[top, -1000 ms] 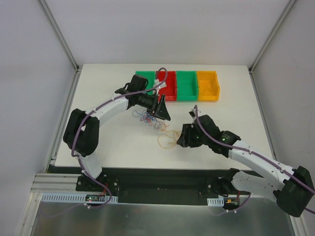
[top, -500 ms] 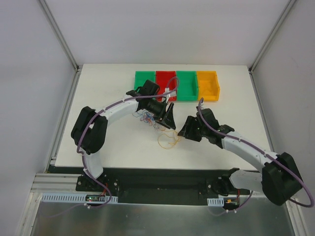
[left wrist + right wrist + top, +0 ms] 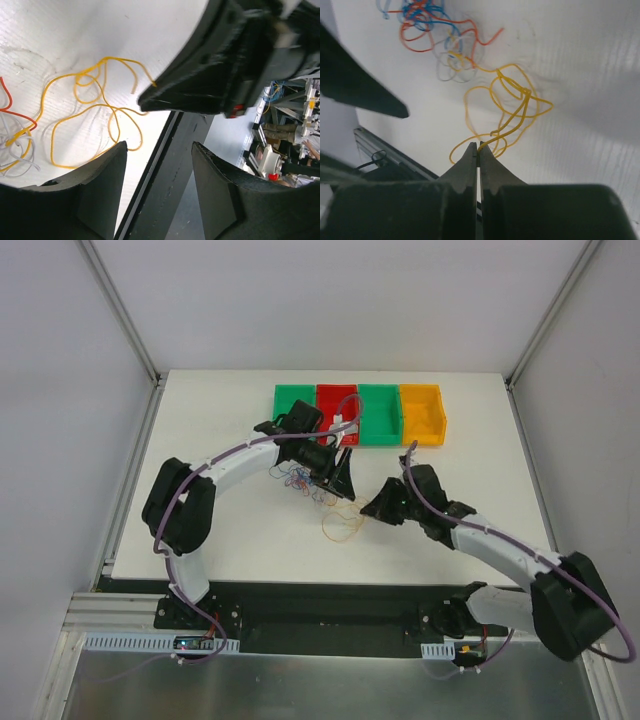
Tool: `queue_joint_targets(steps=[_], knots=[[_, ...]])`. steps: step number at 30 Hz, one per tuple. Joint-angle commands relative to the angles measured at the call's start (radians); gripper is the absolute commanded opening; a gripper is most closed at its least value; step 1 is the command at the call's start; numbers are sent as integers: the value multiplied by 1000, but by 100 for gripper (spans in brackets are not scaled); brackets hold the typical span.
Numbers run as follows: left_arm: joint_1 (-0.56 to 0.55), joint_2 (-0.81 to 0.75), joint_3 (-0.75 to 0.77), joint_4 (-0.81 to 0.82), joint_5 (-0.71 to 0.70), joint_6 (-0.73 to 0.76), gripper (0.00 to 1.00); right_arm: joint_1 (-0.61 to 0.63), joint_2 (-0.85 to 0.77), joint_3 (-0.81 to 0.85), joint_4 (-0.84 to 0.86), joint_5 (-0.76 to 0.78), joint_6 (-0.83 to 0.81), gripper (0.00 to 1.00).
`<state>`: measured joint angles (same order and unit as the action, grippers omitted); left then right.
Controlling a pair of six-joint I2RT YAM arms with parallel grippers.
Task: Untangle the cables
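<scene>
The cables lie mid-table: a blue and red tangle [image 3: 303, 480] [image 3: 427, 22] and, beside it, an orange cable [image 3: 340, 525] [image 3: 512, 107] [image 3: 95, 107] in loose loops. My right gripper [image 3: 368, 510] [image 3: 478, 150] is shut on a strand of the orange cable at the loops' right edge. My left gripper [image 3: 343, 483] [image 3: 159, 150] hangs open well above the table, between the tangle and the right gripper, with nothing between its fingers. The right gripper's tip [image 3: 146, 104] shows in the left wrist view, touching the orange cable.
Four small bins stand in a row at the back: green [image 3: 296, 402], red [image 3: 338, 418], green [image 3: 380, 412] and orange [image 3: 421, 412]. The table's near edge [image 3: 165, 145] runs close in front of the orange loops. A left finger [image 3: 360, 85] crosses the right wrist view.
The right gripper has reached left to the orange loops and shut on a strand. The left gripper has moved only a little, over the tangle's right side, and narrowed slightly.
</scene>
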<state>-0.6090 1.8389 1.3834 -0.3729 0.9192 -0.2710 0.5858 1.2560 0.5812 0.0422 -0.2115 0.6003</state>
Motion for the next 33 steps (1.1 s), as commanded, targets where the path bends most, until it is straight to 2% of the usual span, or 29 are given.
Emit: queue_joint_targets(steps=[1, 5, 9, 15, 18, 21, 24, 26, 28, 30, 33], knots=[[-15, -137, -6, 70, 23, 49, 54, -6, -242, -14, 55, -89, -94, 0], [-18, -233, -63, 172, 53, 49, 56, -10, -413, 8, 21, -199, -220, 0], [-20, -315, -109, 238, 56, 65, 66, -11, -493, 57, -77, -278, -345, 0], [-70, -314, -121, 255, 122, 102, 71, -12, -549, 60, -48, -330, -358, 0], [-101, -297, -124, 247, 106, 121, 68, -12, -578, 59, 7, -339, -347, 1], [-113, -280, -118, 223, 69, 130, 59, -11, -604, 58, 36, -365, -336, 1], [-112, -257, -96, 178, 37, 151, 56, -11, -630, 52, 56, -385, -321, 0], [-112, -250, -83, 143, -52, 154, 47, -11, -635, 43, 94, -431, -295, 0], [-112, -247, -60, 56, -266, 168, 33, -6, -626, 29, 155, -497, -258, 0], [-98, -250, -41, -9, -479, 173, 23, 5, -619, 16, 202, -549, -235, 0], [-42, -274, -46, -34, -650, 136, 17, 16, -630, 6, 185, -575, -250, 0]])
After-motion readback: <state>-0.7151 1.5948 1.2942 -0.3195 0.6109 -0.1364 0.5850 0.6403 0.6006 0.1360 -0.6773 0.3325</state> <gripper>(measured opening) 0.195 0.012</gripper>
